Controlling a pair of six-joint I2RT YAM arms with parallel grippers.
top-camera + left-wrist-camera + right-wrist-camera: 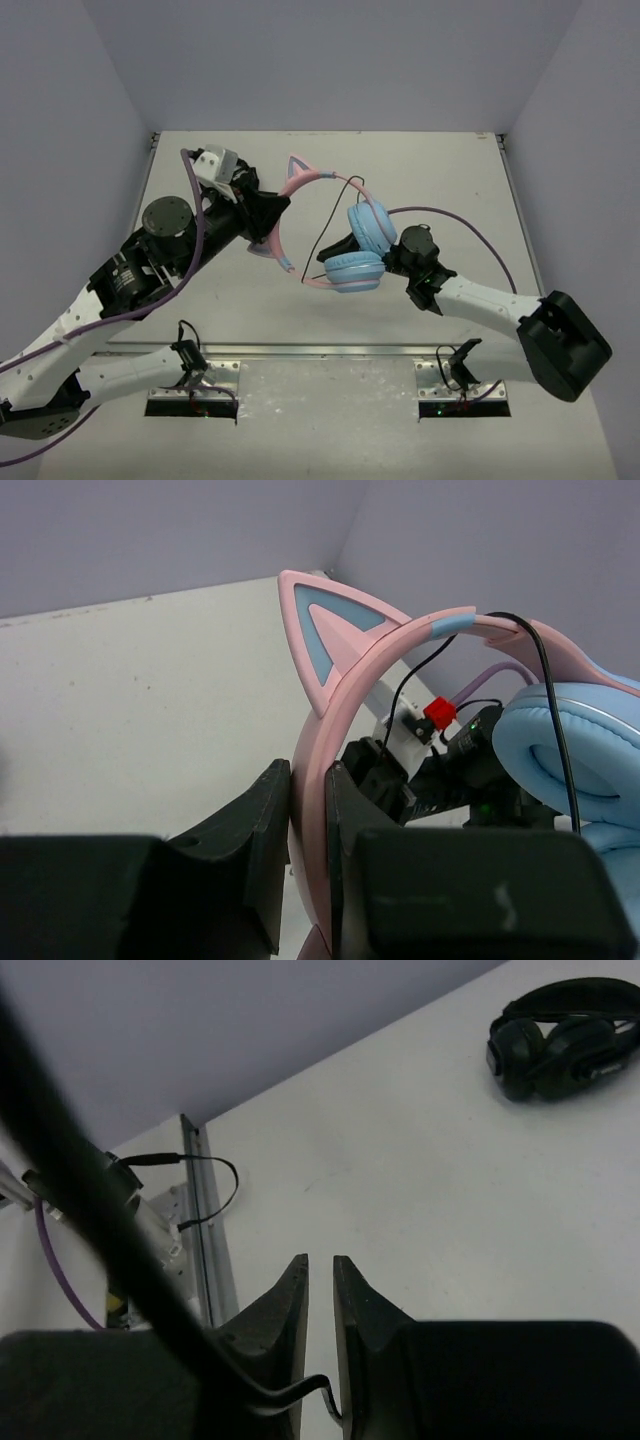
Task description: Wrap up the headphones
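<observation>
The headphones [365, 245] hang above the table's middle, pink cat-ear headband to the left and the light blue earcups [560, 740] stacked to the right. My left gripper [272, 215] is shut on the pink headband [340, 710], just below one ear. My right gripper [345, 247] reaches in from the right side of the earcups. In the right wrist view its jaws [320, 1260] stand slightly apart, and the thin black cable [300, 1392] curls loosely through the gap near their base. The cable [325, 220] also loops up over the headband.
Smaller all-black headphones [565, 1035] lie on the white table in the right wrist view. Metal mounting rails [320, 350] run along the table's near edge. Grey walls close in the left, right and far sides.
</observation>
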